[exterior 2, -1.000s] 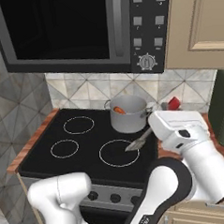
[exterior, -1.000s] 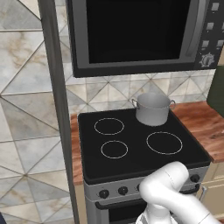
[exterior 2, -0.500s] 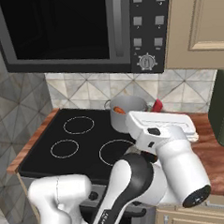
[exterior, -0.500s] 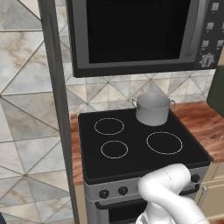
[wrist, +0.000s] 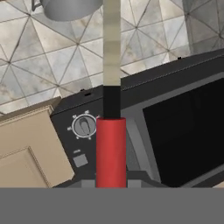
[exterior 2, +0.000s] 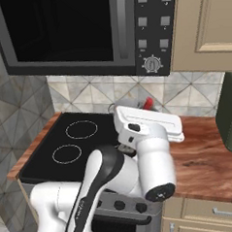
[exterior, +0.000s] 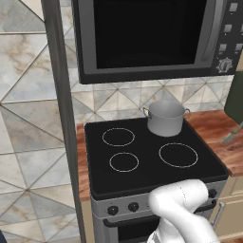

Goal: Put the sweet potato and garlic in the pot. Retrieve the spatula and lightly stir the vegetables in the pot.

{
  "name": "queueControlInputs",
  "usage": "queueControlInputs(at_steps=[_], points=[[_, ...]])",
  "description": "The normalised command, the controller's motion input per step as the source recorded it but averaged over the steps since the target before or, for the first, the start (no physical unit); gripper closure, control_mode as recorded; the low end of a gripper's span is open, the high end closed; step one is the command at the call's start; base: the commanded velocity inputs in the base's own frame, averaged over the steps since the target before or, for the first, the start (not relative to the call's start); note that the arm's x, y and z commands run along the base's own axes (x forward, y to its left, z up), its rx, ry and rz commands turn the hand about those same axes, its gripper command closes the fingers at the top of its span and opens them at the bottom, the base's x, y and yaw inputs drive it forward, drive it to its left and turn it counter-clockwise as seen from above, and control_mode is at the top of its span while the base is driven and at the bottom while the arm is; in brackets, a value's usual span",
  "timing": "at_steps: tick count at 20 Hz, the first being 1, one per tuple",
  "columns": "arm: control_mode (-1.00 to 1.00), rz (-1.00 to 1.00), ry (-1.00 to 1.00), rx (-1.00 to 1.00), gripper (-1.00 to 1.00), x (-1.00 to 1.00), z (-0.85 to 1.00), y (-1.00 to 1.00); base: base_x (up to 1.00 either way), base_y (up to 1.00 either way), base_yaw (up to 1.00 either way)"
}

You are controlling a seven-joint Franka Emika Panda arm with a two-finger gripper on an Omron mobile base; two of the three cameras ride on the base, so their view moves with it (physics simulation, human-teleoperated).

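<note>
Spatula (wrist: 111, 131), red handle, black neck, pale blade

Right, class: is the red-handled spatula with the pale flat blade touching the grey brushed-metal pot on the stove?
Apart. In the left base view the spatula hangs over the wooden counter, with a plain gap to the pot.

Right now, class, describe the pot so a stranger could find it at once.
Start at the black stove under the big microwave. The pot stands on the back right burner, against the tiled wall. It is a plain grey metal cylinder with two small loop handles at its rim, the one thing standing on the stove.
</note>
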Motion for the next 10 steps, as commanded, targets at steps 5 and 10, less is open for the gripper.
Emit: queueControlInputs(at_steps=[5,10], points=[[-1.0,-0.1,-0.14,0.0,1.0,0.23,-0.27,0.18,0.0,0.0,0.0],[-1.0,-0.06,-0.13,0.0,1.0,0.29,-0.34,0.11,0.0,0.0,0.0]])
